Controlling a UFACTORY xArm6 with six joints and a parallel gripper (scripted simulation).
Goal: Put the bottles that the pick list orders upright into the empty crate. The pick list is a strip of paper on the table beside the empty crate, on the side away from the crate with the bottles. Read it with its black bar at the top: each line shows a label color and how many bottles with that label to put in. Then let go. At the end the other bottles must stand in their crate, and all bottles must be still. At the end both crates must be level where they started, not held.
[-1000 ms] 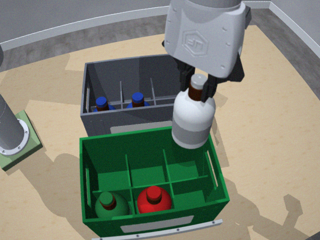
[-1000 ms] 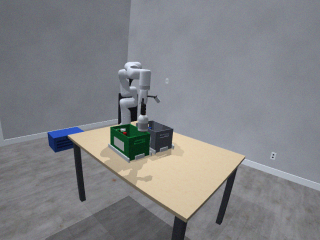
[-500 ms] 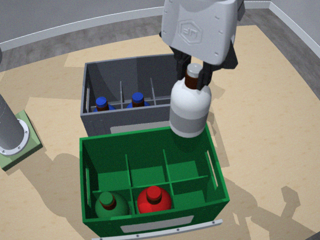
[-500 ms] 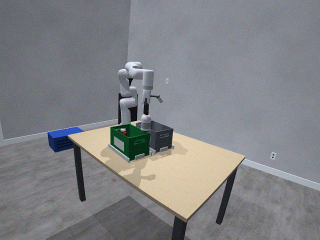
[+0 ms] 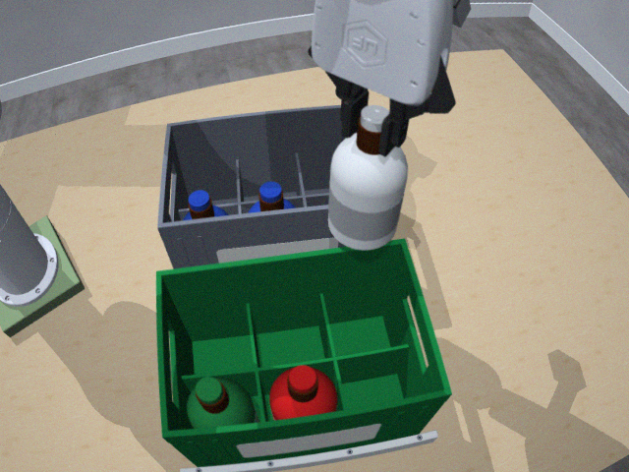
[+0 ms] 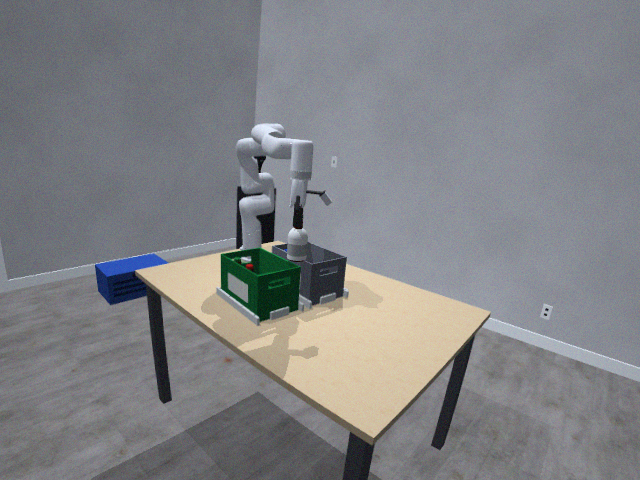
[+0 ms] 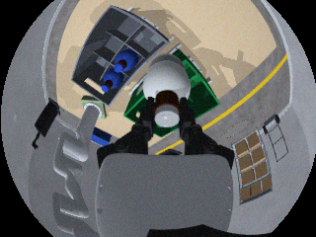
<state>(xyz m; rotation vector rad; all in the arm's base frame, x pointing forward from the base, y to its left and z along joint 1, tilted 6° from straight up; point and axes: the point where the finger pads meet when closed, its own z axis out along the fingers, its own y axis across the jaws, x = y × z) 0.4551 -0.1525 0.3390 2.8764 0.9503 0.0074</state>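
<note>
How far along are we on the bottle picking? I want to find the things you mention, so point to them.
Done, apparently: two blue bottles (image 5: pixel 200 204) (image 7: pixel 113 80) stand in the gray crate (image 5: pixel 244 228) (image 7: pixel 94 44). In hand: the gripper (image 5: pixel 372 124) (image 6: pixel 298 217) (image 7: pixel 167 106) grips a white bottle (image 5: pixel 367 188) (image 6: pixel 297 242) (image 7: pixel 167 81) by its neck, above the crates. Left: placing and releasing it. The pick list isn't readable here, so I can't confirm the remaining count.

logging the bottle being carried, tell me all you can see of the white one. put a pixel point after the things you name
The white bottle (image 5: pixel 368 177) (image 6: pixel 297 236) (image 7: pixel 167 79) has rounded shoulders, a gray label band, a brown neck and a pale gray cap. It looks smooth and opaque. It hangs roughly upright, above the crates, its neck clamped between the gripper's (image 5: pixel 372 137) (image 6: pixel 297 226) (image 7: pixel 167 106) fingers.
</note>
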